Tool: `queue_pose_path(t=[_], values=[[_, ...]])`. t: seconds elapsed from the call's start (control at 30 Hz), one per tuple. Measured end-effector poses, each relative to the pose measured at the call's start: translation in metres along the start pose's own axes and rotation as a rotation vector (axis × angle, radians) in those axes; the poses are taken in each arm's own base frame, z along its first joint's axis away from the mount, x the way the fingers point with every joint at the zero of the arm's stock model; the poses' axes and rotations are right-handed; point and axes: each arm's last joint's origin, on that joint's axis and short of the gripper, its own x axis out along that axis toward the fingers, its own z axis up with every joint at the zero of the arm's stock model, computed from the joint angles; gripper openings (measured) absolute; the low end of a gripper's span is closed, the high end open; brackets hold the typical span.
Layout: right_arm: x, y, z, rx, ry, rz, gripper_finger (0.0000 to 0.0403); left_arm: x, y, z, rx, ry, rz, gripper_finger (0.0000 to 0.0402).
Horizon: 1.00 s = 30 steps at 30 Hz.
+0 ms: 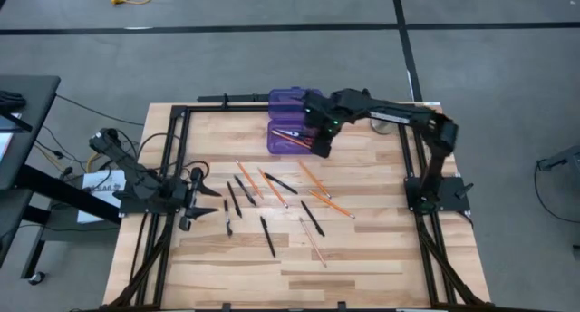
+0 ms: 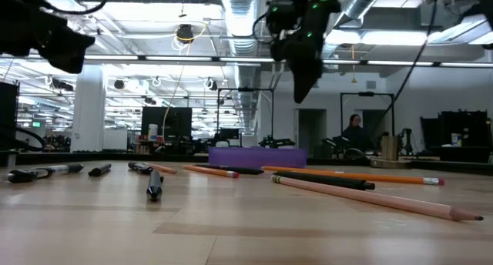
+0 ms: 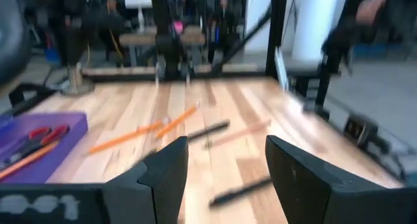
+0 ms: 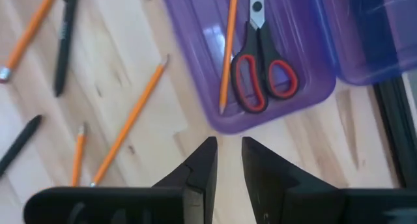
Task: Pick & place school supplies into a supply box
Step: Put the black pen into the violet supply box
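While the supply box (image 4: 287, 113) lies open at the far edge of the counter (image 1: 362, 267) with the red-handled scissors (image 4: 260, 71) and one orange pencil (image 4: 227, 48) already in its tray, I judge myself between deliveries: something has been dropped in and the next pick has not begun. My right fingers (image 4: 225, 162) hang just off the tray's near corner, over bare wood, nearly pressed together with a thin gap between them and nothing held. Beyond the box, the rest of the supplies lie scattered across the middle of the counter: orange pencils (image 1: 319, 187) and black pens (image 1: 267, 235), most of them well apart from the box and some close to one another. My left fingers (image 3: 225, 165) wait raised near the left side of the counter, spread wide and empty. The next move, as I read it, calls for spreading my right fingers, swinging out to the nearest pencil, and lining them up across its thin shaft. A pencil lying flat may roll or slip.
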Motion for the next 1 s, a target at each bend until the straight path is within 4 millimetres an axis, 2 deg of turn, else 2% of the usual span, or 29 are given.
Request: queue_pose_path(t=[0.2, 0.33, 0.47, 0.57, 0.77, 1.0], values=[[-0.005, 0.011, -0.041, 0.106, -0.12, 0.006, 0.0066, 0.006, -0.004, 0.013, -0.012, 0.143, 0.037, 0.0195], [0.003, 0.024, -0.068, 0.163, -0.168, 0.028, 0.0066, 0.013, -0.009, 0.022, -0.015, 0.242, 0.061, 0.0195], [0.015, 0.042, -0.087, 0.169, -0.187, 0.057, 0.0066, 0.021, -0.015, 0.026, 0.004, 0.338, 0.075, 0.0195], [0.023, 0.056, -0.095, 0.16, -0.194, 0.063, 0.0066, 0.027, -0.02, 0.03, 0.011, 0.402, 0.06, 0.0195], [0.025, 0.081, -0.101, 0.092, -0.205, -0.051, 0.0066, 0.037, -0.032, 0.037, 0.033, 0.589, -0.028, 0.0195], [0.023, 0.099, -0.105, 0.023, -0.225, -0.086, 0.0066, 0.049, -0.042, 0.044, 0.238, 0.805, -0.08, 0.0195]])
